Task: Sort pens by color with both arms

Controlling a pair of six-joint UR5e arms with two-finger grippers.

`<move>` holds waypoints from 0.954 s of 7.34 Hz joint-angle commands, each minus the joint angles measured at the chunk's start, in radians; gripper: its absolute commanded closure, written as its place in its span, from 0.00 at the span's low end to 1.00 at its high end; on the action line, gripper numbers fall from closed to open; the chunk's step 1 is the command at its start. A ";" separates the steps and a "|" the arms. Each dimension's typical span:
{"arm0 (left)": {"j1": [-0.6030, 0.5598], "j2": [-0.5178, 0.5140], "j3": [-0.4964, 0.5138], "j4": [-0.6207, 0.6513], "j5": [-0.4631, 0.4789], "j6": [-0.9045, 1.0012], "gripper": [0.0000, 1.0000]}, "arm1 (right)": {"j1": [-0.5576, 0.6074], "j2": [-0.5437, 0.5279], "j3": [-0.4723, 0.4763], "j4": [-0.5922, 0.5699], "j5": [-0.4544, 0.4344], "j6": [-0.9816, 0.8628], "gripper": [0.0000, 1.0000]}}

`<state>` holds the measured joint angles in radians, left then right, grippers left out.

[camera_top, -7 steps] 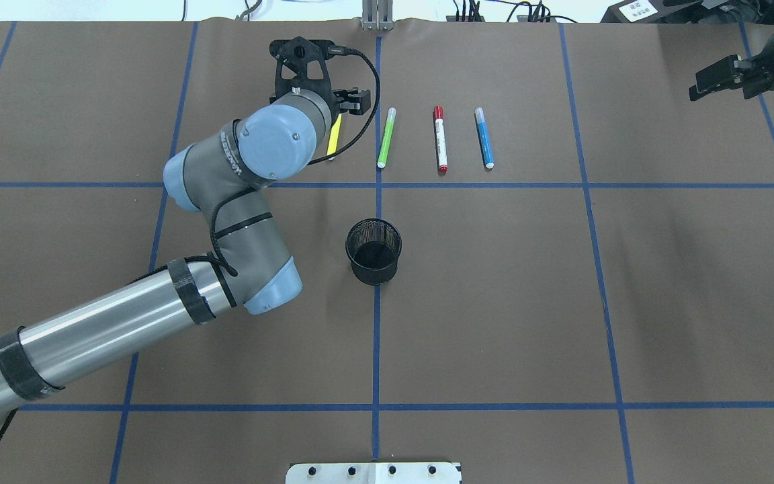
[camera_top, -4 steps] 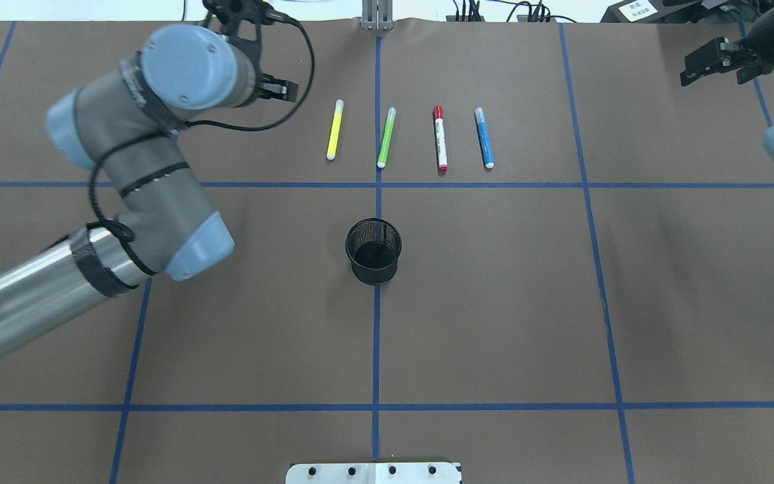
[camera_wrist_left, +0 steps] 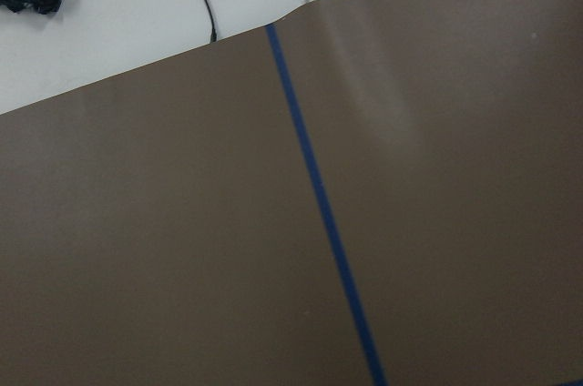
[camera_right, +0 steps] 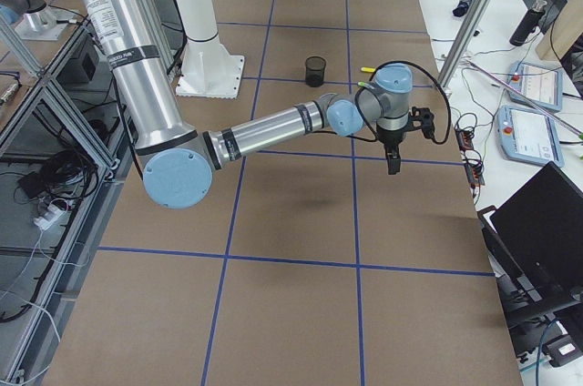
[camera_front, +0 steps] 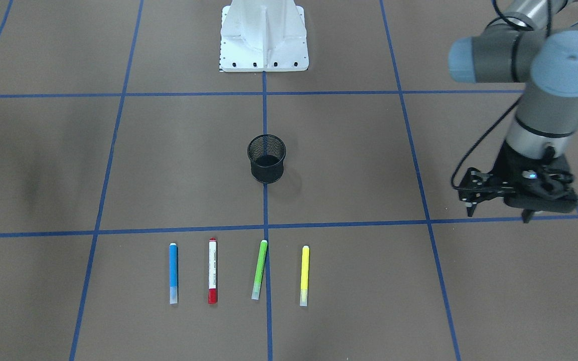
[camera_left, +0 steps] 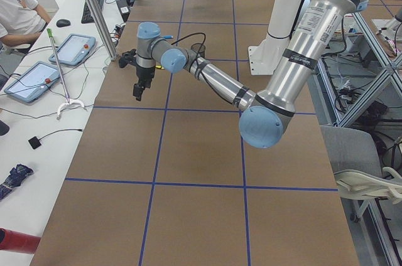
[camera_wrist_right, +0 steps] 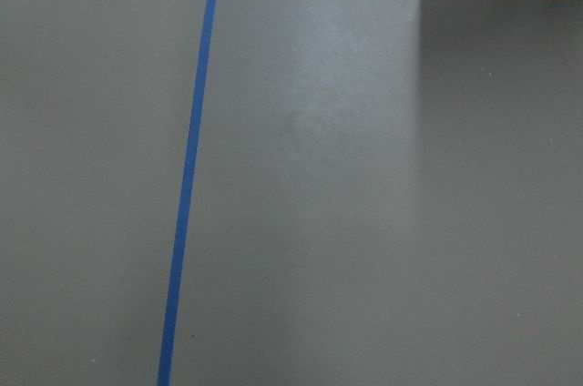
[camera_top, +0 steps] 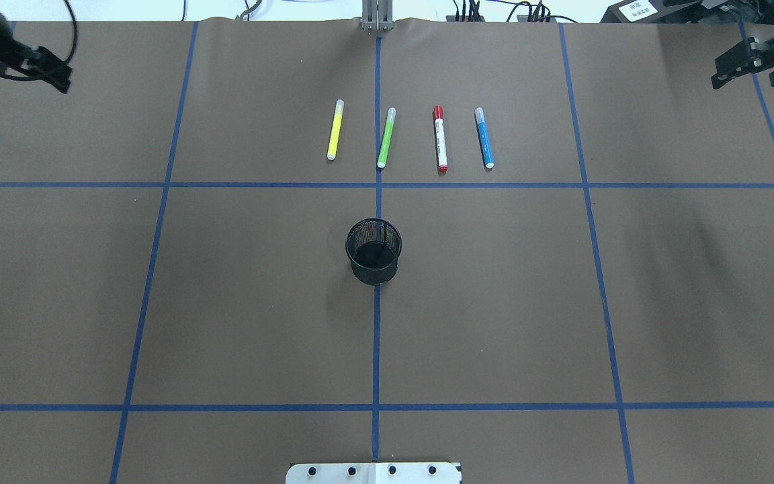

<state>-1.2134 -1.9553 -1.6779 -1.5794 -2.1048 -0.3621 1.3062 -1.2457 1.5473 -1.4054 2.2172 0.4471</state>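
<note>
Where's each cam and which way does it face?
Front-facing: across the table, facing the white pedestal; left arm, left gripper at right.
Overhead: behind the robot, down on pens and mesh cup; right gripper top right, left top left.
Exterior left: table's left end, looking along it; left arm near.
Exterior right: opposite end; right arm near.
Left wrist: down on bare table, blue tape line; no robot parts.
Right wrist: likewise.
Shared: front-facing and overhead both show pens and mesh cup, mirrored.
</note>
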 commanded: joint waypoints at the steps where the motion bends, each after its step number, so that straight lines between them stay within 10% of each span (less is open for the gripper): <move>1: -0.191 0.106 0.059 0.087 -0.210 0.218 0.00 | 0.085 -0.058 -0.070 -0.001 0.094 -0.176 0.01; 3: -0.253 0.284 0.041 0.064 -0.308 0.360 0.00 | 0.107 -0.145 -0.066 0.009 0.139 -0.255 0.01; 7: -0.253 0.300 0.037 0.058 -0.216 0.361 0.00 | 0.136 -0.175 -0.059 0.010 0.136 -0.294 0.01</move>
<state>-1.4658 -1.6581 -1.6403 -1.5187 -2.3283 -0.0026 1.4397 -1.4161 1.4808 -1.3966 2.3505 0.1556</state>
